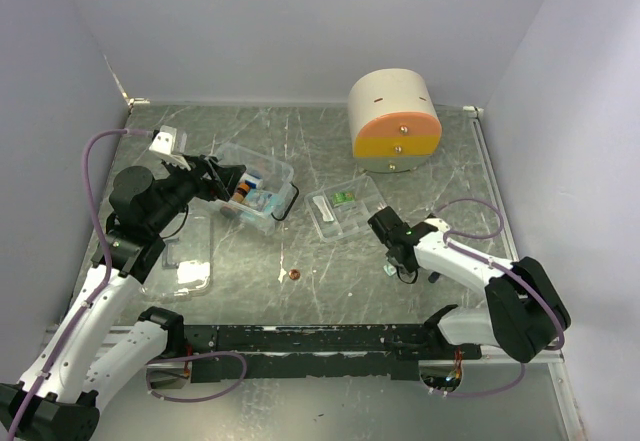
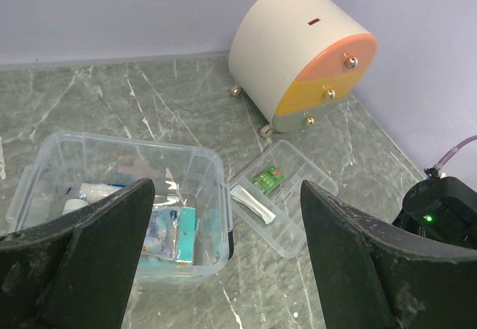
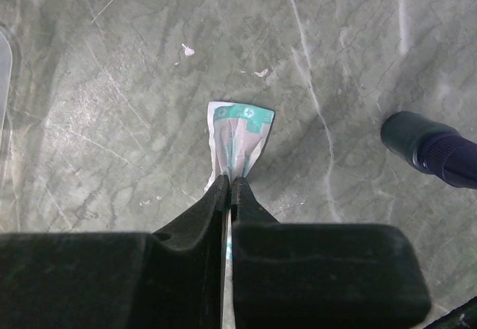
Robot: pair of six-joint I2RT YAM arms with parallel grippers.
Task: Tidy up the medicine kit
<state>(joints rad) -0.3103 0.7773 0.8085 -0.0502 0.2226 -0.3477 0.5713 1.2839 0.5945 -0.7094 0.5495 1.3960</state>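
The small clear plastic rectangular medicine kit box (image 1: pixel 262 193) sits left of centre on the grey marbled table (image 1: pixel 330 291). It is open-topped, and in the top view its long axis slants from far-left to near-right. Its black handle (image 1: pixel 291 205) is at the end that faces the clear divided tray (image 1: pixel 322 223). That tray lies just beside the box on the right, its long axis slanting the other way, toward the beige rounded cabinet with an orange-and-yellow front (image 1: pixel 393 119).

The left gripper (image 2: pixel 227 195) hovers over the box with its jaws spread wide and nothing between them. The right gripper (image 3: pixel 229 186) is near the tray, on its near-right side. Its jaws are pressed together on the middle of a white-and-teal paper packet (image 3: pixel 240 131), whose free end fans out toward the table.

In the left wrist view the left finger covers the box's near-left corner. The items inside are a blur of white, blue and teal through the plastic. A small green packet (image 2: pixel 267 179) and a white strip (image 2: pixel 252 203) lie in the tray.

In the right wrist view the packet's gripped middle is hidden by the jaws, its print is too small to read, and a small dark bottle-like object with a ribbed purple cap (image 3: pixel 436 154) is cut off at the right edge. A clear flat plastic panel (image 1: pixel 185 266) by the left arm is hard to make out.
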